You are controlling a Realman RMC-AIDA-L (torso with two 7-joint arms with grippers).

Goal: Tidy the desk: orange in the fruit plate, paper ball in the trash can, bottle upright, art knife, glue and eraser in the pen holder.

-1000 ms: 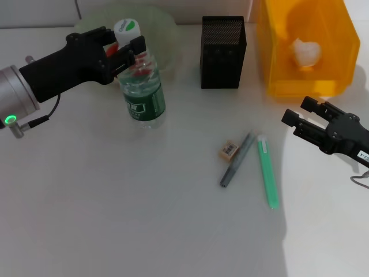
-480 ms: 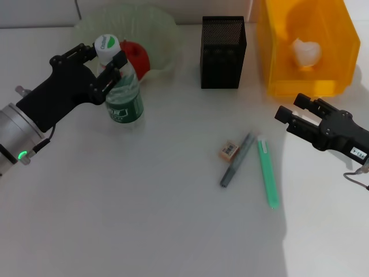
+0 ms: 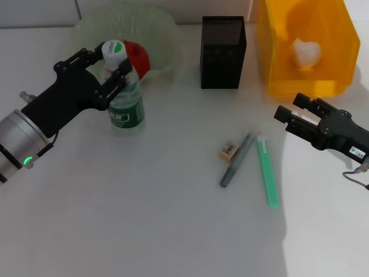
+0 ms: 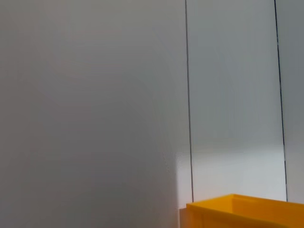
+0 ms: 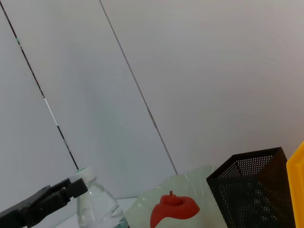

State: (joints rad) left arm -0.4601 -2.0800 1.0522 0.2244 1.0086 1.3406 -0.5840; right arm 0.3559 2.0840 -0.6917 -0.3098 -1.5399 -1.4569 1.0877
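The bottle stands upright at the table's left, white cap on top. My left gripper is shut on its neck, one finger on each side. The orange lies in the fruit plate just behind it. Inside the trash can rests the paper ball. The eraser, a grey stick and a green stick lie mid-table; which is art knife or glue I cannot tell. My right gripper hovers open to their right. The pen holder stands at the back.
The right wrist view shows the bottle, the left gripper, the orange, the fruit plate and the pen holder before a grey wall. A trash can corner shows in the left wrist view.
My left gripper carried the bottle left, away from in front of the orange, then nudged it slightly right. The right gripper crept a little left and stays open.
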